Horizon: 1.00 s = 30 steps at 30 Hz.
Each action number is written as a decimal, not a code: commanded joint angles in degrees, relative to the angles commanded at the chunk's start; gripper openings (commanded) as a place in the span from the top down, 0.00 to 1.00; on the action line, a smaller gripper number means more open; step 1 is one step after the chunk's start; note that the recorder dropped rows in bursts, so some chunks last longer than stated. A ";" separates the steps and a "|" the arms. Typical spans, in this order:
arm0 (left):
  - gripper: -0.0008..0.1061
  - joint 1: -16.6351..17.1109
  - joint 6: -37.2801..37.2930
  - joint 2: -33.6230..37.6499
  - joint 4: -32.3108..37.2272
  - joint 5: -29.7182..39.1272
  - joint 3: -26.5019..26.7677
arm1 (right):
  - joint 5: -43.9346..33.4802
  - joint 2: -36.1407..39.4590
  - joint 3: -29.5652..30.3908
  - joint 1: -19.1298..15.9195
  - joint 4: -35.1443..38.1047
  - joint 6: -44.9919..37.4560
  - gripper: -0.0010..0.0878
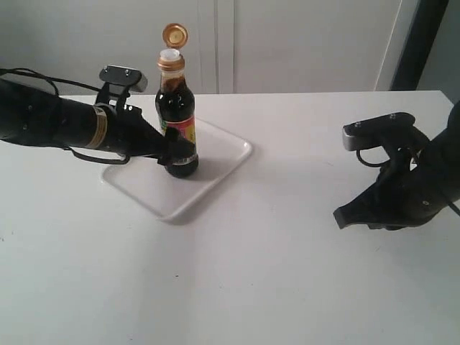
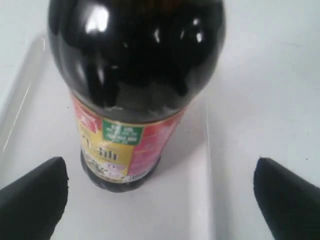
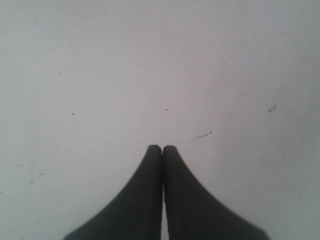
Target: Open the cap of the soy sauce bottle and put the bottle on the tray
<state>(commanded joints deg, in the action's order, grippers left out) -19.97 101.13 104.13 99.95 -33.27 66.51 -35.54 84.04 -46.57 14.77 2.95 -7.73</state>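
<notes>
- White tabletop (image 1: 259,280) fills my exterior view; pale wall panels stand behind it.
- Tray (image 1: 224,159) lies flat on the table, left of centre, turned at an angle to the table edge.
- Left gripper (image 1: 178,152) reaches in level from the left, at the lower body of the soy sauce bottle (image 1: 175,108). On the left wrist feed I read its fingers (image 2: 31,200) as spread wide, one on each side of the bottle, with a gap to the glass on both sides.
- Right gripper (image 3: 162,148) sits well apart on the right, over bare table. Its fingers are pressed together with nothing between them.
- Soy sauce bottle stands upright on the tray, near the tray's middle.
- Cap (image 1: 175,34) is flipped up and back on its hinge, leaving the white spout (image 1: 169,54) exposed.
</notes>
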 joint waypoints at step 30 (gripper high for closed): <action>0.99 10.13 -17.53 -7.37 0.00 12.63 0.00 | -3.56 -4.59 -0.10 0.00 0.00 -2.62 0.99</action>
<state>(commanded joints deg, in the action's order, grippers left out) -9.83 83.60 96.76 99.95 -20.64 66.51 -39.10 79.45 -46.67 14.77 2.95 -10.35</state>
